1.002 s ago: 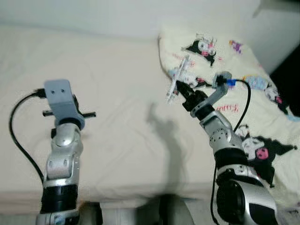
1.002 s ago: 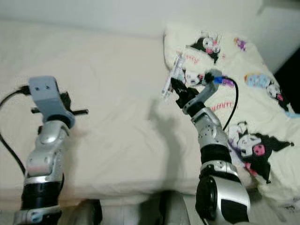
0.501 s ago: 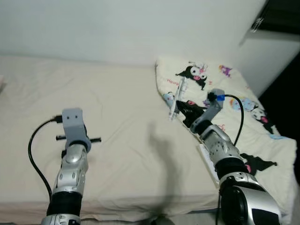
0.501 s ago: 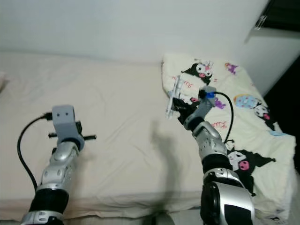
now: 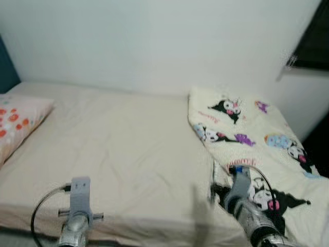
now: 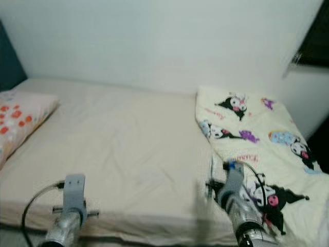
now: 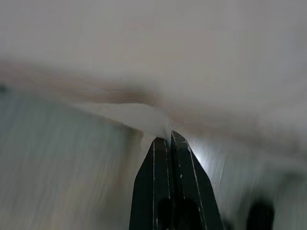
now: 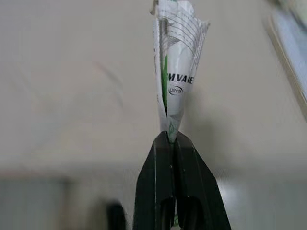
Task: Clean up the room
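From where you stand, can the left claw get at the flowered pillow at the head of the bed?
Probably not yet. The left claw sits shut, low by the near edge of the bed, while the flowered pillow lies well off to the left. Nothing blocks the way, but it looks beyond the arm's stretch.

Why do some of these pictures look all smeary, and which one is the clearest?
Left wrist view: very smeared, the background is just grey and cream streaks behind the left gripper. Right wrist view: clearest up close; the crumpled white wrapper with green print is sharp enough to show letters, the bed behind it soft. Both eye views: slightly soft, the cream cartoon-print blanket a little fuzzy, and the right gripper blurred.
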`<state>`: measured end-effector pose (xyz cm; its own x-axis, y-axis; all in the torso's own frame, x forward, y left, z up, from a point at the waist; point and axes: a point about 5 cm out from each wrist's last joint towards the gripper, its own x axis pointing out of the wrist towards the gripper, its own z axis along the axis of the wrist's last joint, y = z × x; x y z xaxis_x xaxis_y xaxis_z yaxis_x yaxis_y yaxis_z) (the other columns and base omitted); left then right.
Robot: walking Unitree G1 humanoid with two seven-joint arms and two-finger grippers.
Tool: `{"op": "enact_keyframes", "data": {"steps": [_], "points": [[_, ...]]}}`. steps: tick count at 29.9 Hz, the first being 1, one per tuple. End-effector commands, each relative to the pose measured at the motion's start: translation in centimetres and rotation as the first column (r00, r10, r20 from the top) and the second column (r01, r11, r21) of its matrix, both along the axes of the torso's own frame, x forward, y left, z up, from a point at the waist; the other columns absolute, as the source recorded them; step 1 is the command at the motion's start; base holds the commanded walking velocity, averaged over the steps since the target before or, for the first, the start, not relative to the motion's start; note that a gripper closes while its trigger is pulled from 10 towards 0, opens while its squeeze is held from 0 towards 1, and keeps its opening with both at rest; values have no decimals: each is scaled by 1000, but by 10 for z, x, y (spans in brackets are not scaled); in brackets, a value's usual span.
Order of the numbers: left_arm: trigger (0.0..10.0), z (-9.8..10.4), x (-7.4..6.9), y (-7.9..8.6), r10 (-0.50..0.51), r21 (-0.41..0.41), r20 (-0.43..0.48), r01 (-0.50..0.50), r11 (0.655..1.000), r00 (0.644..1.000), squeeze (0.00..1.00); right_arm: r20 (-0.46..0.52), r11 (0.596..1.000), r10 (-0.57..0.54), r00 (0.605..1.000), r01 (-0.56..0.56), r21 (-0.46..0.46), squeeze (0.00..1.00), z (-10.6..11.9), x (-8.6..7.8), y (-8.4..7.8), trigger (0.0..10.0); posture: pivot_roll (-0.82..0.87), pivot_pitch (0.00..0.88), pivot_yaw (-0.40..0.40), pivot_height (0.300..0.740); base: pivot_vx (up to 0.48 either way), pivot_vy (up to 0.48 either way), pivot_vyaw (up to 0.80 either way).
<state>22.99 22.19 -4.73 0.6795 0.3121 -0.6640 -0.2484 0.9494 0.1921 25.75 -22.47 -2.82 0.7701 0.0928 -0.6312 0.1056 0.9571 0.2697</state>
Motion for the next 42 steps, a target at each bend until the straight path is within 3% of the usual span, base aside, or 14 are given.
{"op": "enact_keyframes", "data": {"steps": [1,2,3,4,6,7,8,9,12,18,30,31,42], "points": [[10000,0,-1,2,-6,8,-14,6,1000,1000,0,-16,1000,-1,1000,1,-16,0,0,1,0,0,13,0,-86,727,0,0,0],[10000,-9,-12,3,2,0,-64,-2,1000,998,0,-72,999,-19,997,16,-40,0,-10,-13,-3,0,13,0,-83,732,0,0,0],[10000,-22,-33,2,-7,-5,-143,7,1000,990,0,-145,997,-48,988,39,-64,0,-24,-33,-6,0,15,0,-78,737,0,0,0],[10000,-22,-33,2,-7,-5,-143,7,1000,990,0,-145,997,-48,988,39,-64,0,-24,-33,-6,0,15,0,-78,737,0,0,0],[10000,-41,-69,0,-37,-15,-273,34,999,961,0,-244,992,-83,966,56,-113,0,-40,-60,-9,0,7,0,-72,740,0,0,0],[10000,-41,-69,0,-37,-15,-273,34,999,961,0,-244,992,-83,966,56,-113,0,-40,-60,-9,0,7,0,-72,740,0,0,0],[10000,-47,-85,-1,-61,-13,-324,60,998,944,0,-269,990,-89,959,55,-130,0,-45,-69,-10,10000,0,0,-68,740,0,0,0],[10000,-47,-85,-1,-61,-13,-324,60,998,944,0,-269,990,-89,959,55,-130,0,-45,-69,-10,10000,0,0,-68,740,0,0,0],[10000,-57,-111,-6,-118,-33,-384,114,993,916,0,-280,985,-62,958,13,-173,0,-48,-76,-11,10000,2,0,-73,740,0,0,267],[10000,-57,-110,-7,-124,-36,-384,120,992,915,0,-281,980,-31,959,-26,-198,0,-46,-72,-10,10000,15,0,-87,740,0,0,800],[10000,-50,-84,-18,-208,-51,-314,202,978,926,0,-236,967,46,971,-103,-235,0,-35,-46,3,10000,28,0,-99,740,0,0,800],[10000,-50,-81,-21,-245,-46,-307,243,969,920,0,-231,964,60,971,-116,-237,0,-35,-43,7,10000,30,0,-99,740,0,0,800],[10000,-55,-96,-20,-266,3,-359,286,958,895,0,-257,958,73,964,-140,-251,0,-39,-51,6,10000,37,0,-102,740,0,0,800]]}}
